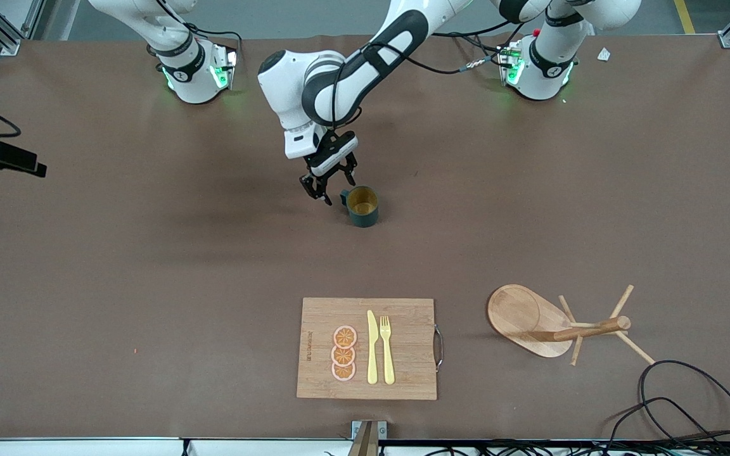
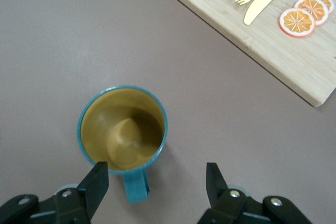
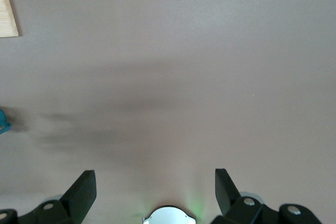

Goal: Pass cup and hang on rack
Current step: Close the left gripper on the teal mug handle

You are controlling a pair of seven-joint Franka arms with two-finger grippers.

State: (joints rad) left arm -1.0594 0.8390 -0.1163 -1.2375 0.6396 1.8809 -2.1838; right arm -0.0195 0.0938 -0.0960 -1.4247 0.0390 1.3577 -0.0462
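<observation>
Reaching down, the left end effector (image 1: 327, 188) hangs wide beside the cup (image 1: 362, 206) handle

Teal cup (image 1: 362, 207) upright mid-desk, tan interior, empty. Wooden rack (image 1: 530, 320) lying on its side nearer the front camera, toward the left arm's end.
</observation>
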